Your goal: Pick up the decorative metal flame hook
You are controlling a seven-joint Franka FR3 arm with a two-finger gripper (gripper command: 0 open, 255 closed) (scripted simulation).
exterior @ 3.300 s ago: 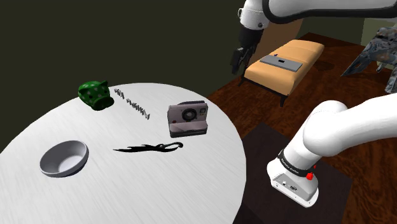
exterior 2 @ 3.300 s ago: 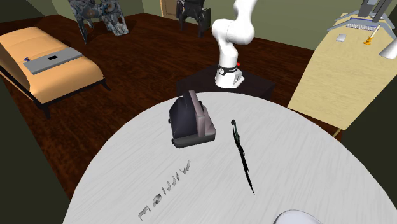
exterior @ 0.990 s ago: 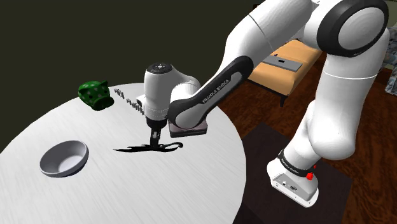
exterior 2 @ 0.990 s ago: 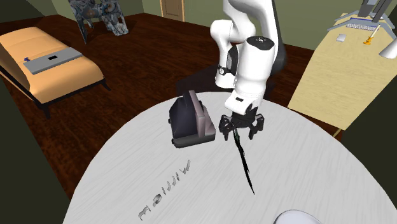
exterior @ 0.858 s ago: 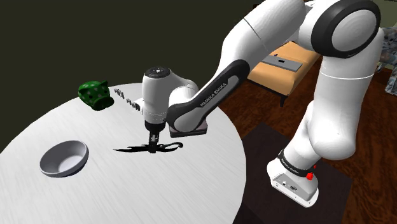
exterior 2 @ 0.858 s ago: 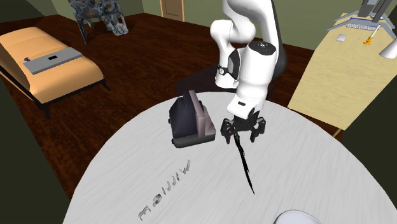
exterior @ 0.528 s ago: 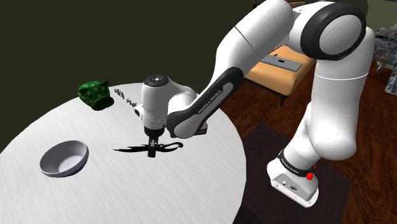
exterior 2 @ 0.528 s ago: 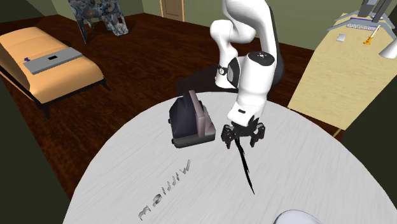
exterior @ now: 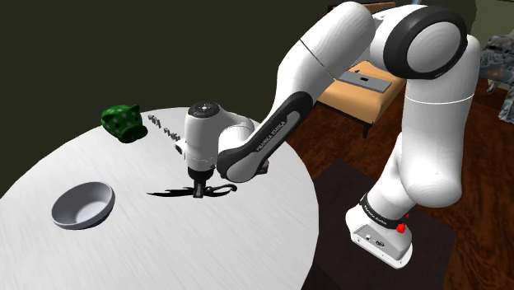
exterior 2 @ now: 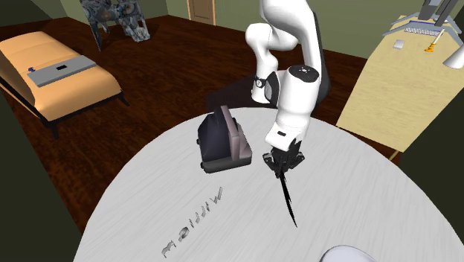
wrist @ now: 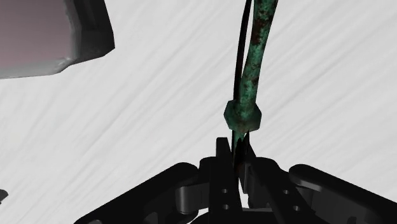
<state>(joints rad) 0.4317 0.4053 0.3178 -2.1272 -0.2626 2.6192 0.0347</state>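
The flame hook point(exterior: 169, 193) is a thin dark wavy strip lying flat on the round white table point(exterior: 247, 247). In the wrist view the hook point(wrist: 253, 57) looks green and rust-mottled, with a knot near its gripped end. My gripper point(exterior: 198, 192) points straight down onto the table and is shut on the hook near its curled end. In the second exterior view the gripper point(exterior 2: 282, 170) stands beside the camera, and the hook's point(exterior 2: 288, 199) long tail runs away from it. The black fingers meet on the strip at the gripper point(wrist: 238, 159).
A boxy instant camera point(exterior 2: 223, 141) stands close beside the gripper. A grey bowl point(exterior: 82, 205), a green spotted figure point(exterior: 121, 121) and a row of small metal letters point(exterior 2: 195, 222) lie farther off. An orange bench point(exterior: 371, 78) stands on the floor beyond the table.
The gripper has come down the last bit onto the hook and its fingers, spread wide before, have shut on the strip. The hook still lies on the table.
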